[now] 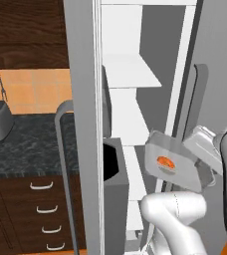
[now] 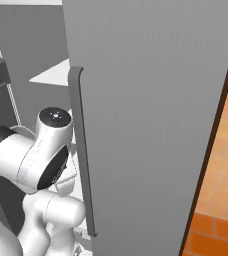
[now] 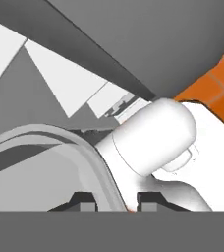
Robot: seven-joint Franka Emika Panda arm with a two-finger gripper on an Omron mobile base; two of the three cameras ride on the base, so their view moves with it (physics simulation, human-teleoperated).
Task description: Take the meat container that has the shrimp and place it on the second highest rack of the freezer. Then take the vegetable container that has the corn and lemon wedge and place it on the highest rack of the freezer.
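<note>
One grey plastic meat container (image 1: 177,162) holding the orange shrimp (image 1: 165,162) is tilting, rim pinched by the end effector (image 3: 115,201), with the freezer's white shelves (image 1: 130,72) lying left.

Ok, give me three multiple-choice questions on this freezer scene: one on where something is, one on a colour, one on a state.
1. Where is the container with the shrimp?
A. On the dark countertop
B. In the air in front of the open freezer, at the arm's end
C. On the freezer's top shelf

2. What colour is the shrimp?
A. Orange
B. Green
C. Blue

3. How is the container sitting?
A. Flat and level
B. Upside down
C. Tilted, its inside facing the camera

Answers:
1 B: the container hangs before the freezer shelves, on no shelf.
2 A: the shrimp shows as an orange piece.
3 C: the left base view looks into the tilted tray; in the hand view its rim runs between the jaws.
</note>
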